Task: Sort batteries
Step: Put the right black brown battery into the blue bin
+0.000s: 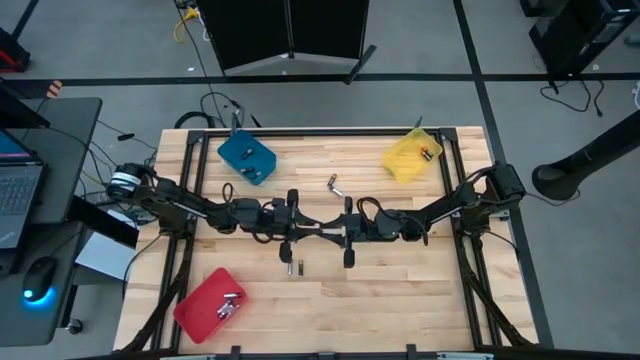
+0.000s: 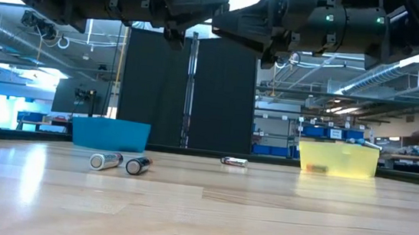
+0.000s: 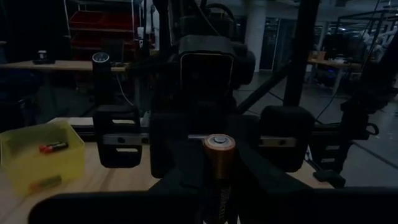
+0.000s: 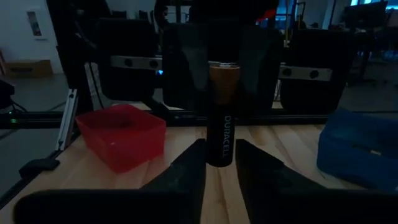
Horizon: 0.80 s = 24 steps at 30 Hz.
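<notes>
the left gripper (image 1: pixel 297 232) and the right gripper (image 1: pixel 343 232) meet nose to nose above the middle of the worktop (image 1: pixel 400 300), a copper-topped battery (image 3: pixel 219 171) upright between them. the left gripper's fingers close on that battery; the right gripper's fingers (image 4: pixel 189 165) stand just beside it, and whether they grip it i cannot tell. two batteries (image 2: pixel 119 162) lie on the worktop below the grippers, two more batteries farther off, beyond them.

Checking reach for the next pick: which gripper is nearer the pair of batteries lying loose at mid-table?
Left. The left gripper hangs just beyond the pair of batteries; the right gripper is farther, off to their right.
</notes>
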Each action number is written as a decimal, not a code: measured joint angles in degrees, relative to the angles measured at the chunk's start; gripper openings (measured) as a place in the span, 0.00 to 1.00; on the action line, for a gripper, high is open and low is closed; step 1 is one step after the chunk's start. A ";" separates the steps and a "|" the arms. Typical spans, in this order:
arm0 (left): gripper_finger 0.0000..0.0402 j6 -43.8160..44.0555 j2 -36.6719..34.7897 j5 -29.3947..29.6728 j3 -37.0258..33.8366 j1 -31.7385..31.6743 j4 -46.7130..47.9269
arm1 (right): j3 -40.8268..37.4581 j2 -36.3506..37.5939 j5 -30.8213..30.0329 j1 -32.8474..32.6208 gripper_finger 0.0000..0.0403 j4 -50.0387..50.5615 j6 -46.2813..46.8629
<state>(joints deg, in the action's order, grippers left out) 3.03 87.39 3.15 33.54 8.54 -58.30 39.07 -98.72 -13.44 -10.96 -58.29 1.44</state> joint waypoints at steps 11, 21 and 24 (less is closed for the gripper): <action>0.14 -3.19 -10.74 -2.55 0.04 -2.08 8.65 | -0.04 0.00 -3.27 1.15 0.44 0.20 -0.90; 0.14 0.45 -33.55 5.55 6.21 -12.31 64.63 | -0.07 0.00 -3.27 2.78 0.46 4.47 0.00; 0.14 2.95 -34.44 6.20 11.16 -18.04 82.26 | -0.07 0.00 -3.24 3.24 0.43 6.21 2.69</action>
<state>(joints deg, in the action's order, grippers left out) 5.98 52.95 9.34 44.70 -9.51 23.96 39.00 -98.72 -16.69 -7.72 -52.09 4.13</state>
